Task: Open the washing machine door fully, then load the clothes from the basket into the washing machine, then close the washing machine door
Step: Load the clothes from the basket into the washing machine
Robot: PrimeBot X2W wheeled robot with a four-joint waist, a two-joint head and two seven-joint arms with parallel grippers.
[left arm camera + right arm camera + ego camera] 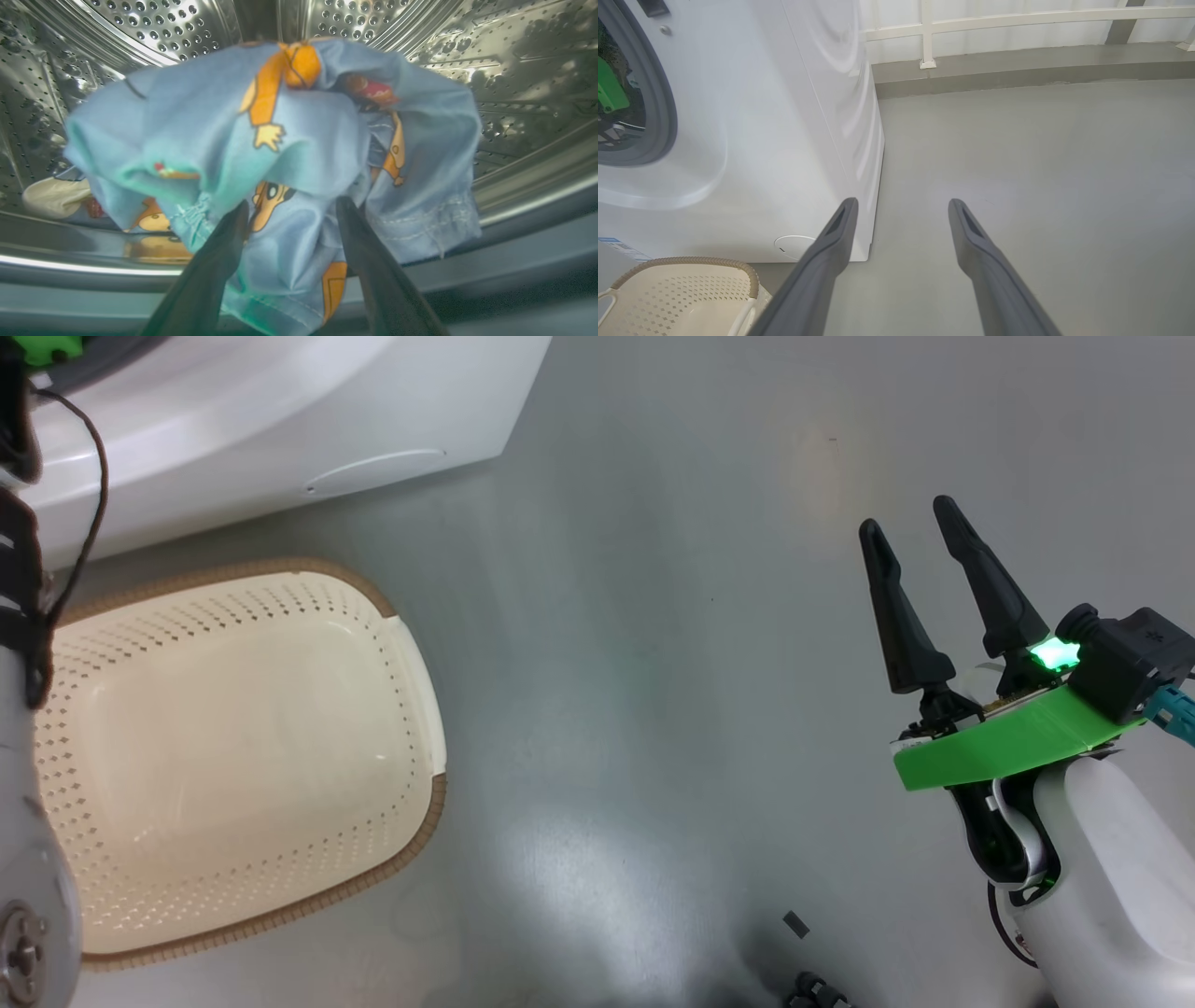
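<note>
Your left gripper (289, 210) sits nearest the lens. Its two long dark fingers (205, 275) are spread apart inside the perforated steel drum (514, 70) of the big white front-loading washing machine (280, 420). The soft light blue garment with orange cartoon prints (196, 121) is bunched between and beyond those fingers. It is blurred, and you cannot tell whether either finger touches it. Farther in, at the drum's lower left, the cream garment (53, 198) lies on the steel.

From the head camera you see the small cream perforated plastic basket with a brown woven-look rim (233, 737) on the grey floor (653, 663), just in front of the machine, its pale bottom bare. Your pale left forearm (23, 803) runs up the left edge beside the basket.

Your right gripper (904, 518) hangs well to the right over the floor, its fingers spread wide. From its wrist camera you see the machine's grey rubber gasket (663, 116) at far left. The round filter cap (794, 245) sits low near the machine's corner, just above the basket's rim.
</note>
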